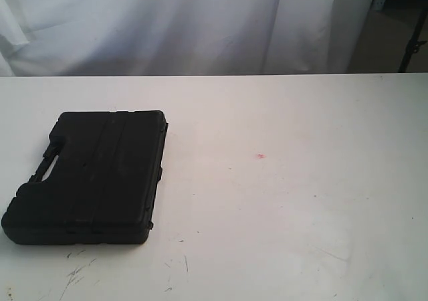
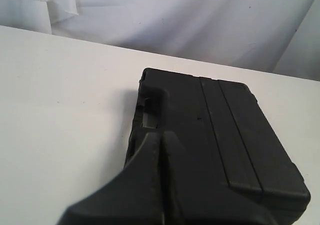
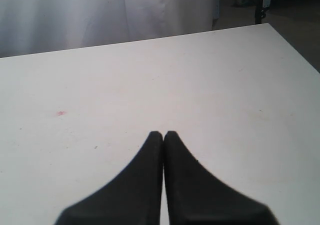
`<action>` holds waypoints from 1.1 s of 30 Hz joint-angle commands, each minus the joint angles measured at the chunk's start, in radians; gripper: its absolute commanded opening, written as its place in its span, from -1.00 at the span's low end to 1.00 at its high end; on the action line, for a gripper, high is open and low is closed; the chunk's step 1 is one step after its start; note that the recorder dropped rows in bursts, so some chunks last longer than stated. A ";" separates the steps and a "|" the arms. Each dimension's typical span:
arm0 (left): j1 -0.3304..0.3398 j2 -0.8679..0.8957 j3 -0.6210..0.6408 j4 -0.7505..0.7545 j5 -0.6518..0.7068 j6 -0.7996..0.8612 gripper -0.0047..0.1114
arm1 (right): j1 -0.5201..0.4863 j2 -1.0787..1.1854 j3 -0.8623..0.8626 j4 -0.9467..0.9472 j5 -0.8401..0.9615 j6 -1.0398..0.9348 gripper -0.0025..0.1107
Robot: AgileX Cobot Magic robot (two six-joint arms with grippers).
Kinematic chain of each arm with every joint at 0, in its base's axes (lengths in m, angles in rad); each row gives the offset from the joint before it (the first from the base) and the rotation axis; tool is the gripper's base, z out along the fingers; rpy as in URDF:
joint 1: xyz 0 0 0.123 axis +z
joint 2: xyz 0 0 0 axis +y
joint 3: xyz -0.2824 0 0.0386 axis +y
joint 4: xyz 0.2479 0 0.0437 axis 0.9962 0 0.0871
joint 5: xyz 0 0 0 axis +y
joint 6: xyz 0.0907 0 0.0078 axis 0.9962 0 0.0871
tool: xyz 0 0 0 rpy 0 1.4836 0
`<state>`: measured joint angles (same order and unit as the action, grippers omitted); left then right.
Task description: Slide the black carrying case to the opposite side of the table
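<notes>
The black carrying case (image 1: 93,177) lies flat on the left part of the white table (image 1: 287,201), its handle slot toward the left edge. In the left wrist view the case (image 2: 235,145) fills the frame's lower right, and my left gripper (image 2: 161,136) is shut with nothing held, its tips over the case beside the handle cutout. Whether the tips touch the case I cannot tell. My right gripper (image 3: 163,135) is shut and empty above bare table (image 3: 225,95). Neither arm shows in the exterior view.
A small pink spot (image 1: 261,156) marks the middle of the table, seen too as the pink spot (image 3: 61,113). Dark scratches (image 1: 77,271) lie near the front edge. White curtain (image 1: 167,20) hangs behind. A dark stand (image 1: 409,43) is at the far right.
</notes>
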<state>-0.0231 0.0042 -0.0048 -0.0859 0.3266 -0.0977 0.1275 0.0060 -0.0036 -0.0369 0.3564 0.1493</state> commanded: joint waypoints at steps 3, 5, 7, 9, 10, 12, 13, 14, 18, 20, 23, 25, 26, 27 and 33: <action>-0.005 -0.004 0.005 0.000 -0.012 0.030 -0.92 | -0.008 -0.006 0.004 0.001 -0.005 -0.004 -0.96; -0.005 -0.004 0.005 0.000 -0.012 0.032 -0.92 | -0.008 -0.006 0.004 0.001 -0.005 -0.004 -0.96; -0.005 -0.004 0.005 0.000 -0.012 0.032 -0.92 | -0.008 -0.006 0.004 0.001 -0.005 -0.004 -0.96; -0.005 -0.004 0.005 0.000 -0.012 0.032 -0.92 | -0.008 -0.006 0.004 0.001 -0.005 -0.004 -0.96; -0.005 -0.004 0.005 0.000 -0.012 0.032 -0.92 | -0.008 -0.006 0.004 0.001 -0.005 -0.004 -0.96; -0.005 -0.004 0.005 0.000 -0.012 0.032 -0.92 | -0.008 -0.006 0.004 0.001 -0.005 -0.004 -0.96; -0.005 -0.004 0.005 0.000 -0.012 0.032 -0.92 | -0.008 -0.006 0.004 0.001 -0.005 -0.004 -0.96; -0.005 -0.004 0.005 0.000 -0.012 0.032 -0.92 | -0.008 -0.006 0.004 0.001 -0.005 -0.004 -0.96; -0.005 -0.004 0.005 0.000 -0.012 0.032 -0.92 | -0.008 -0.006 0.004 0.001 -0.005 -0.004 -0.96; -0.005 -0.004 0.005 0.000 -0.012 0.032 -0.92 | -0.008 -0.006 0.004 0.001 -0.005 -0.004 -0.96; -0.005 -0.004 0.005 0.000 -0.012 0.032 -0.92 | -0.008 -0.006 0.004 0.001 -0.005 -0.004 -0.96; -0.005 -0.004 0.005 0.000 -0.012 0.032 -0.92 | -0.008 -0.006 0.004 0.001 -0.005 -0.004 -0.96; -0.005 -0.004 0.005 0.000 -0.012 0.032 -0.92 | -0.008 -0.006 0.004 0.001 -0.005 -0.004 -0.96; -0.005 -0.004 0.005 0.000 -0.012 0.032 -0.92 | -0.008 -0.006 0.004 0.001 -0.005 -0.004 -0.96; -0.005 -0.004 0.005 0.000 -0.012 0.032 -0.92 | -0.008 -0.006 0.004 0.001 -0.005 -0.004 -0.96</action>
<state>-0.0231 0.0042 -0.0048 -0.0859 0.3245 -0.0683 0.1275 0.0060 -0.0036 -0.0369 0.3564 0.1493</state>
